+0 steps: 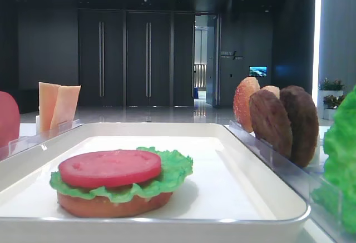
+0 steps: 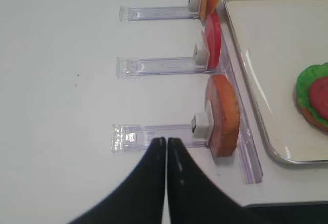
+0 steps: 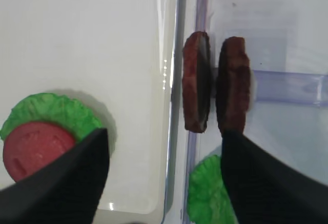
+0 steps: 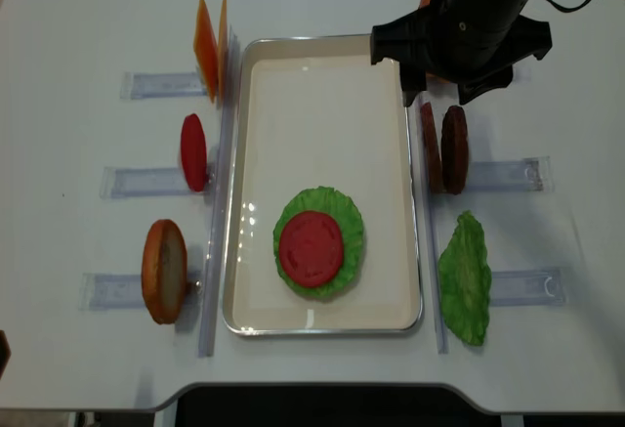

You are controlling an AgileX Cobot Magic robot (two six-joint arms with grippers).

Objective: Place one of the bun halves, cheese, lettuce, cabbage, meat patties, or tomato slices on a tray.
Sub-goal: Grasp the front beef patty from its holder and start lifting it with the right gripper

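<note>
On the white tray (image 4: 264, 134) lies a stack: a bun half (image 1: 111, 205), lettuce (image 4: 342, 214) and a tomato slice (image 4: 311, 248) on top. My right gripper (image 3: 164, 138) hangs open and empty above the tray's right rim, just short of two upright meat patties (image 3: 197, 88) (image 3: 234, 90). In the overhead view the right gripper (image 4: 441, 95) is behind those patties (image 4: 454, 149). My left gripper (image 2: 166, 141) is shut on nothing, over the table left of a bun half (image 2: 223, 115) standing in its rack.
Clear racks flank the tray. The left side holds cheese (image 4: 210, 46), a tomato slice (image 4: 193, 151) and a bun half (image 4: 164, 271). On the right are the patties, a lettuce leaf (image 4: 464, 276) and a bun (image 1: 245, 101) partly hidden by the right arm.
</note>
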